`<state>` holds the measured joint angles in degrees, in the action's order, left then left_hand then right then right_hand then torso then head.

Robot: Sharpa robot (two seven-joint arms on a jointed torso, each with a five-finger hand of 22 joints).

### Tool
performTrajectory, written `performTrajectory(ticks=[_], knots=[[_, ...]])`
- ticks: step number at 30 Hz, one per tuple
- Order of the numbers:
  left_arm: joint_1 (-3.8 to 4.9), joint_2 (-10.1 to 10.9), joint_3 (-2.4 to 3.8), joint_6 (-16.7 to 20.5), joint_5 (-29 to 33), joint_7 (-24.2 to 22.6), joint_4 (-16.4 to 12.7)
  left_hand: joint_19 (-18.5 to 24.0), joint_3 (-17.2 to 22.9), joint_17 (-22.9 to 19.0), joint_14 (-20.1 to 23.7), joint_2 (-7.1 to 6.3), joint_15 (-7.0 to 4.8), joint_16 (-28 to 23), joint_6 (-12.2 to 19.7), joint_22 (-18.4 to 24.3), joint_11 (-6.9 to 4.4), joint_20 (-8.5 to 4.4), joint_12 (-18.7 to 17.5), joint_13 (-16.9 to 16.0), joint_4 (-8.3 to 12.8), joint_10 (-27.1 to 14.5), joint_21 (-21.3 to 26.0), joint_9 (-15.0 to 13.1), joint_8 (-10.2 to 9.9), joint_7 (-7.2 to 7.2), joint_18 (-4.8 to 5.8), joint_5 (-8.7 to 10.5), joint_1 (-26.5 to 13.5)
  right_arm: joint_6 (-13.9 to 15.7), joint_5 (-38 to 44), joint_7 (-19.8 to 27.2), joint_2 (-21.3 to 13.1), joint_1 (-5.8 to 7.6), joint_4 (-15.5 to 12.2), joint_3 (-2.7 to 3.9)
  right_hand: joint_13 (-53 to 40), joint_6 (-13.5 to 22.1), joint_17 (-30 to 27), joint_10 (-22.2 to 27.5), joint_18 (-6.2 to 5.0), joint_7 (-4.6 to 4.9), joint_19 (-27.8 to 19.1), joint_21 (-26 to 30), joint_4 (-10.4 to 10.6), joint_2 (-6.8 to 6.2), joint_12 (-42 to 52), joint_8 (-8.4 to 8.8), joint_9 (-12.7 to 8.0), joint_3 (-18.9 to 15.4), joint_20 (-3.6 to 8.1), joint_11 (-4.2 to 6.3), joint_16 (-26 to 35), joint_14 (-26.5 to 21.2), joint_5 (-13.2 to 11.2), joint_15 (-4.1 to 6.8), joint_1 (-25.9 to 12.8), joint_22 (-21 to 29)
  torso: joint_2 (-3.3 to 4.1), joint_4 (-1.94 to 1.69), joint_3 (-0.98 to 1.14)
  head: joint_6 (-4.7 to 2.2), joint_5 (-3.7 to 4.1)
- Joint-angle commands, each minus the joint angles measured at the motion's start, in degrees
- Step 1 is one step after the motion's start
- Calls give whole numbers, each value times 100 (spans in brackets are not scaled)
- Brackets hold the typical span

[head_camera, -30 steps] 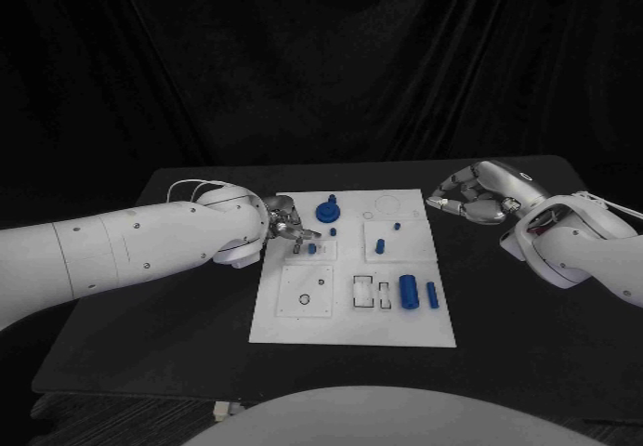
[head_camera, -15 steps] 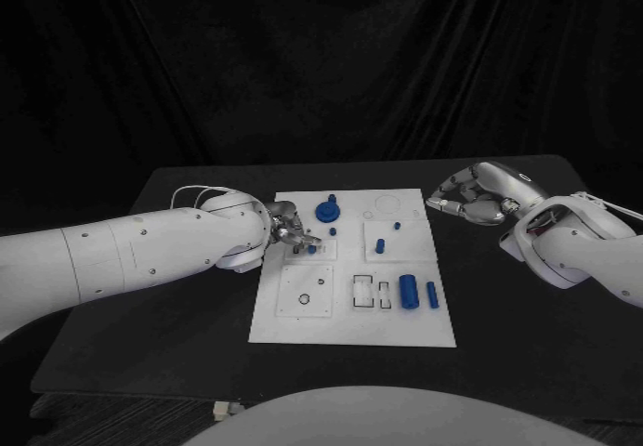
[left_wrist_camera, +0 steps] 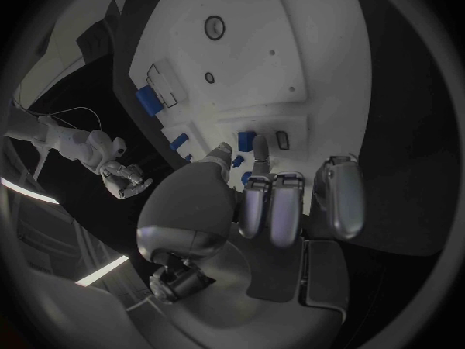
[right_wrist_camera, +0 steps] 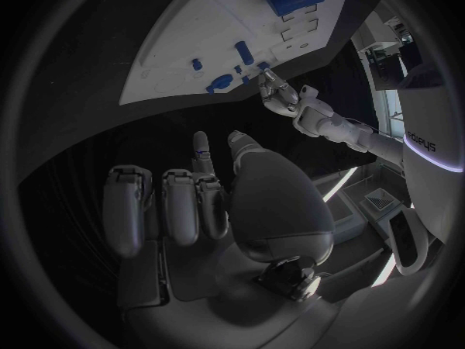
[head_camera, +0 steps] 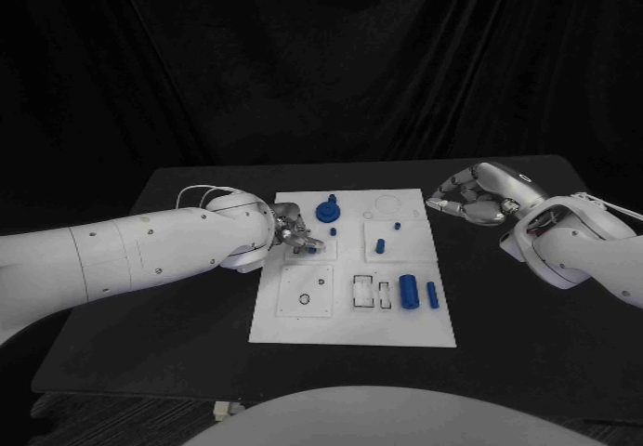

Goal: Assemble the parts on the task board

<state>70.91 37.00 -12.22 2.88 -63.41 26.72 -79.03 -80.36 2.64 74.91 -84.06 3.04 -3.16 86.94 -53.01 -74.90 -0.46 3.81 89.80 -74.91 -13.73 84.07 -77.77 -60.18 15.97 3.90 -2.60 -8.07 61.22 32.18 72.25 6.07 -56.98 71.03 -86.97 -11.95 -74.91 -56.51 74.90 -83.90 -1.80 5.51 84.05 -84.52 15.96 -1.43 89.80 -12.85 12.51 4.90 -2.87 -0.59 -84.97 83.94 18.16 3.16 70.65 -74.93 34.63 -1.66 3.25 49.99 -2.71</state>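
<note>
The white task board point(head_camera: 351, 325) lies mid-table. My left hand point(head_camera: 297, 237) hovers over its left part, thumb and a finger above a small blue peg point(left_wrist_camera: 246, 141) next to a small slot point(left_wrist_camera: 281, 139) in the board point(left_wrist_camera: 291, 39). A blue knobbed disc point(head_camera: 327, 210) stands at the board's far side. Another blue peg point(head_camera: 379, 246) stands in the middle, with a blue cylinder point(head_camera: 407, 291) and a blue bar point(head_camera: 431, 295) nearer on the right. My right hand point(head_camera: 469, 200) hangs off the board's far right corner, fingers curled in and nothing in them.
Black table point(head_camera: 161, 316) surrounds the board, wide on both sides and in front. A small ring point(head_camera: 304, 299) and framed slots point(head_camera: 363, 291) mark the board's near half. The right wrist view shows the board point(right_wrist_camera: 194, 39) and my left hand point(right_wrist_camera: 286, 93) beyond.
My left hand has slid a little to the right and nearer, with its fingertips above the small blue peg. The right hand has stayed put.
</note>
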Motion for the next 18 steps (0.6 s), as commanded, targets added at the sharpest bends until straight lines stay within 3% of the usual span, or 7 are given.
performTrajectory(ticks=[1,8,18], knots=[[-12,-17,4,-141,-12,-56,1,35,4,890,-232,-11,41,-18,19,-814,49,-13,20,-1509,39,593,24,11,-37,5,-95,-41,60,-25,-1,-82,-2,-14,3,4,-1509,51,87,-610,17,6,292,36,17,51,20,28,0,1,-50,-45,33,357,30,-26,-15,-1291,2,-5,0,1,5],[-17,-30,4,-222,-12,-37,15,37,16,879,-225,-2,39,-24,-29,-817,43,-12,20,-1509,72,593,33,32,-22,-6,-97,-122,97,-26,-1,-84,-5,-15,1,4,-1509,52,74,-610,16,6,290,42,15,51,20,29,-1,2,-50,-45,38,354,37,-26,-12,-1289,4,-2,0,1,2],[-27,-73,3,-257,-12,-30,84,37,118,868,-216,31,23,-32,-53,-831,21,-23,20,-1509,226,593,64,134,-41,-29,-100,-557,266,-31,-1,-82,-4,-17,1,4,-1509,53,69,-610,15,5,288,45,9,52,20,30,0,5,-50,-45,40,354,53,-26,-3,-1288,0,-5,-1,1,14]])
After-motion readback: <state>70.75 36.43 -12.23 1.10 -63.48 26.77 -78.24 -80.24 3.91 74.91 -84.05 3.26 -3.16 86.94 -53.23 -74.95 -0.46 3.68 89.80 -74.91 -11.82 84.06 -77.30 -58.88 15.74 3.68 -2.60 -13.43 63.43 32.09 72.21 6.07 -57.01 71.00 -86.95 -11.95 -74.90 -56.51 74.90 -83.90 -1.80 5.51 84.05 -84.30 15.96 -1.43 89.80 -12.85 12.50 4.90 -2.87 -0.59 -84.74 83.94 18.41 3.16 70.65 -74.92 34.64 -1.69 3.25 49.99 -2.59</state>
